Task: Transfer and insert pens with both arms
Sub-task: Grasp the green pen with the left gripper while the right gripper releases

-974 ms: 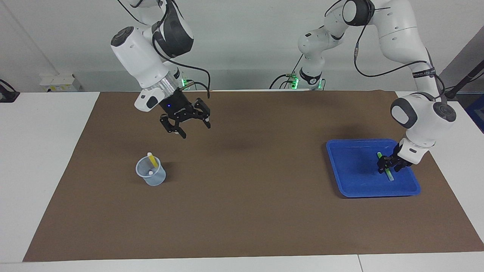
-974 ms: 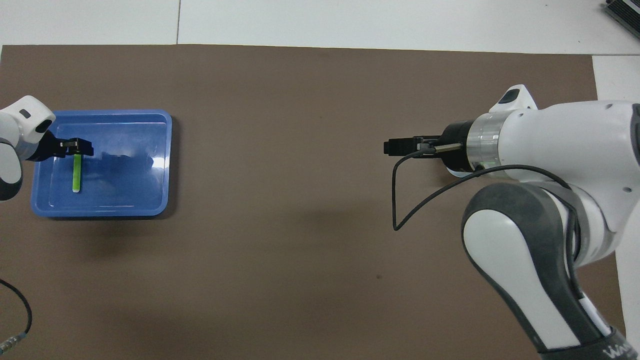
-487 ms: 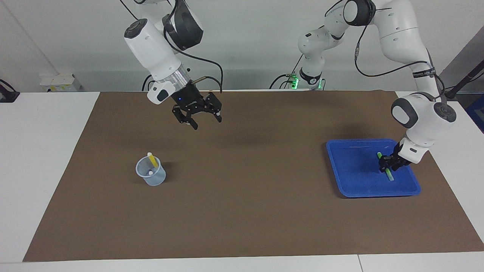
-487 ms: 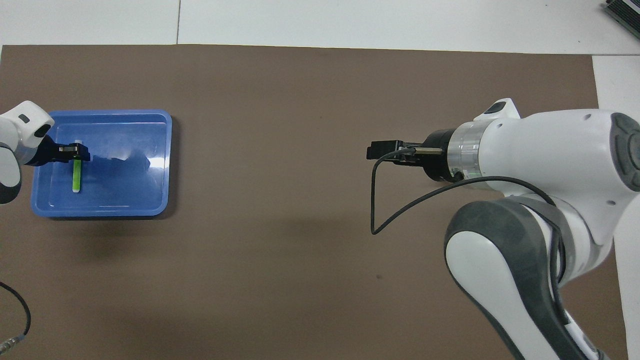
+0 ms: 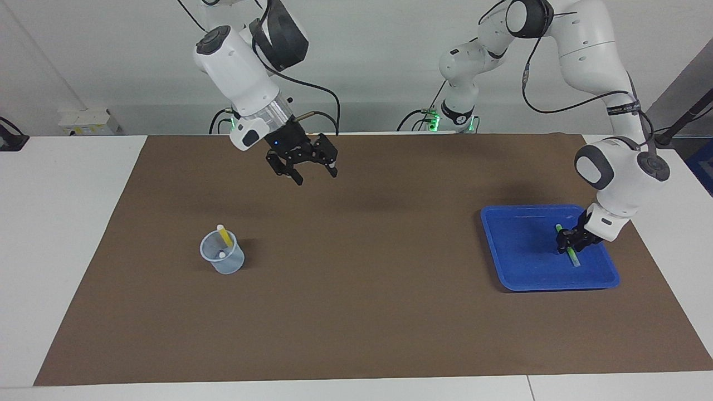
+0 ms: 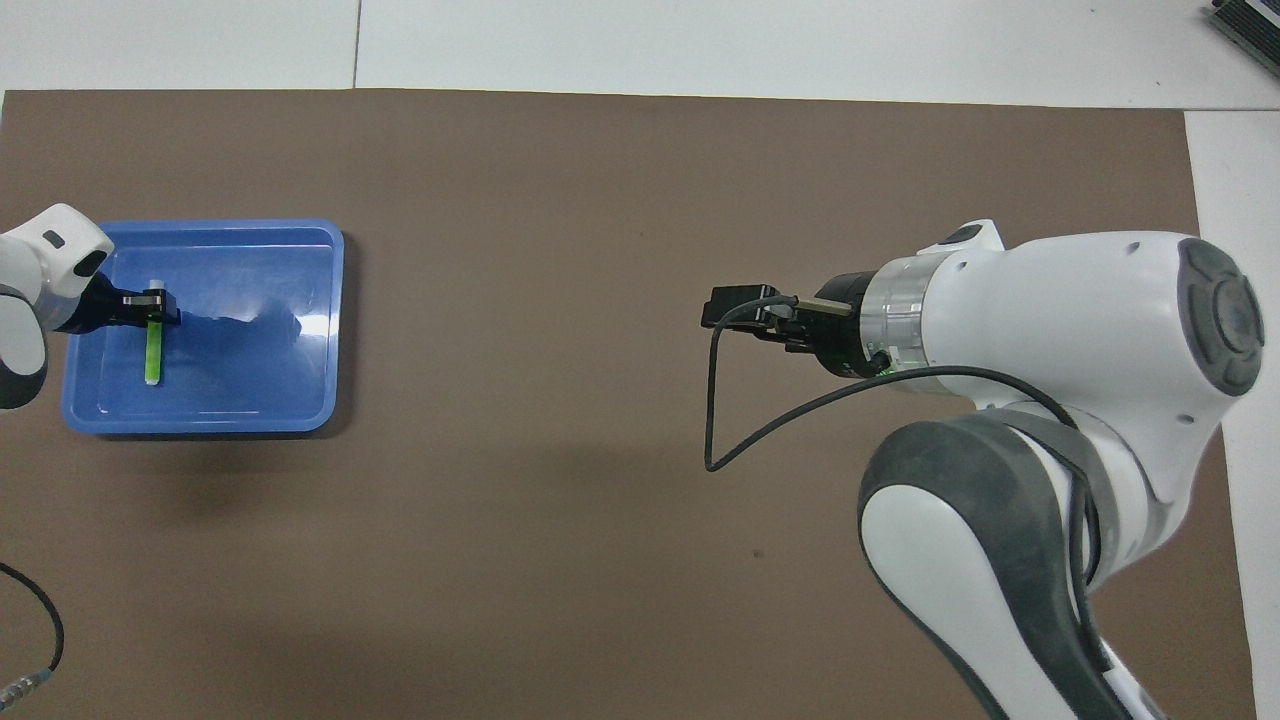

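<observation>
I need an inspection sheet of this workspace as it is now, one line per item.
Surface: brown mat on a white table.
Job's things: green pen lying in the blue tray; yellow pen standing in the clear cup.
Clutter: nothing seen.
Grippers: left claw down around the green pen; right claw open, raised over bare mat.
Cables: black cable looping from the right wrist.
Surroundings: white wall, small box at the table's edge.
</observation>
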You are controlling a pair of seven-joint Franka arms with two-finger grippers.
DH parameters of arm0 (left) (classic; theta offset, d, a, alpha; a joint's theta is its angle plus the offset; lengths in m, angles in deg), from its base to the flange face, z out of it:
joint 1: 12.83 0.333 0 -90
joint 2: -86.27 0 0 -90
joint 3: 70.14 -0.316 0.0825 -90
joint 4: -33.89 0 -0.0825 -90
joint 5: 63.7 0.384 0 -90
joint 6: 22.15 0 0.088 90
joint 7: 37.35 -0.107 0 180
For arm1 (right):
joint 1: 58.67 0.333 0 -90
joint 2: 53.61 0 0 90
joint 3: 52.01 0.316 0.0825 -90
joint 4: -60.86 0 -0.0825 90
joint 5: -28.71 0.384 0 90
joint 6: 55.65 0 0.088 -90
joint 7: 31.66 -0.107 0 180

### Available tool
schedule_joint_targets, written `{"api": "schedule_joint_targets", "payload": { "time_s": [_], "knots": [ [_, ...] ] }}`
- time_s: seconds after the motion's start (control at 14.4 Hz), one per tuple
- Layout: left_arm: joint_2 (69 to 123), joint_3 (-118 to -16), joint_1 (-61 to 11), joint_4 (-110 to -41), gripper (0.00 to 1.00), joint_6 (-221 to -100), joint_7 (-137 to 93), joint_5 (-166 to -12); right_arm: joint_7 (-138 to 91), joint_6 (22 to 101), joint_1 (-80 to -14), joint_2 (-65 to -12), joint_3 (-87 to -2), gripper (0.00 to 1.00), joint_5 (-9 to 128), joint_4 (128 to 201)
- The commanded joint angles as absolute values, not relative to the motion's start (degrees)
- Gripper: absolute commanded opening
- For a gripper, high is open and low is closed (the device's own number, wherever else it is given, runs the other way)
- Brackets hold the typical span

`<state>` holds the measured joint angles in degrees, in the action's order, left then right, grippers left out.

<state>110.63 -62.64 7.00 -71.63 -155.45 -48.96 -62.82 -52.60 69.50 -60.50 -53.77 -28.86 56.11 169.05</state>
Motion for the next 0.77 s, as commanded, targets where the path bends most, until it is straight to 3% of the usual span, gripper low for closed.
{"api": "schedule_joint_targets", "payload": {
  "time_s": [0.0, 0.7],
  "knots": [
    [110.26, -62.58, 7.03, -72.81, 0.38, -156.88, -49.3, -61.77, -54.07, 69.42, -61.13, -54.4, -28.19, 1.0, 58.16, 169.14],
    [110.17, -62.58, 7.38, -72.9, 0.37, -156.88, -49.3, -61.77, -58.46, 69.77, -61.05, -54.49, -27.14, 1.0, 58.33, 169.14]
  ]
}}
